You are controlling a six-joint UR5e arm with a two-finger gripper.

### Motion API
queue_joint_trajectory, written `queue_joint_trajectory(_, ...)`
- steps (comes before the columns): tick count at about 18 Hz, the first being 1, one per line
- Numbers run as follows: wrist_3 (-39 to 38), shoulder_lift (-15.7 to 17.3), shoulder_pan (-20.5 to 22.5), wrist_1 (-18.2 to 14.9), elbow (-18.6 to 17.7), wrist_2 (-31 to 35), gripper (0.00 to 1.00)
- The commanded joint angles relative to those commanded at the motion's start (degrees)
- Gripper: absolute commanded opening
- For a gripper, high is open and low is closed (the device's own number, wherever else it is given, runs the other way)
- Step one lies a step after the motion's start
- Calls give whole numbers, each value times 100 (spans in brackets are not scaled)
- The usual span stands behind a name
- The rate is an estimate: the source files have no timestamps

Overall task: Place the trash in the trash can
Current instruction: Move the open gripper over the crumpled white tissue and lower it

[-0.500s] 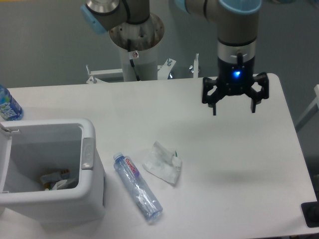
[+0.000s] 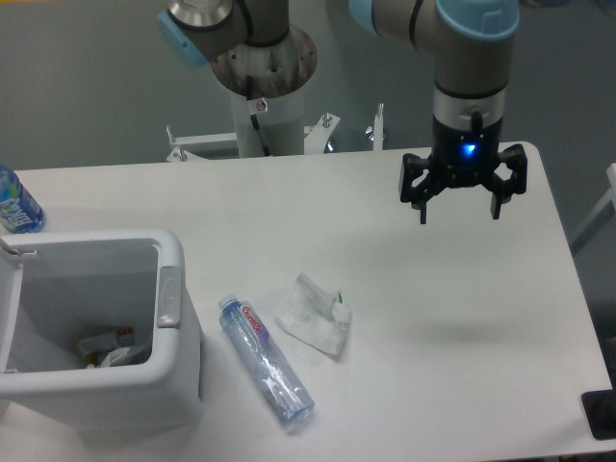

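A crumpled whitish wrapper (image 2: 314,315) lies flat on the table near the middle. Just left of it lies a slim clear bottle (image 2: 265,360) with a red-and-white label, on its side, cap toward the far left. The white trash can (image 2: 171,289) stands at the front left, with some scraps inside on its grey floor. My gripper (image 2: 460,214) hangs open above the table's far right part, well away from both pieces of trash, with nothing between its fingers.
A blue-labelled bottle (image 2: 16,207) stands at the far left edge of the table. The robot's base column (image 2: 262,96) rises behind the table's back edge. A dark object (image 2: 603,416) sits at the right front corner.
The gripper has shifted only a touch to the right, still open. Wrapper, bottle and bin have not moved.
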Motion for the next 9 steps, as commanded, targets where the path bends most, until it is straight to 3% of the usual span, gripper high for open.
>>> queue_joint_trajectory(7,-553,-219,-632,18,-352,-35,100)
queue_joint_trajectory(9,-773,-465,-799,27,-440,-35,100)
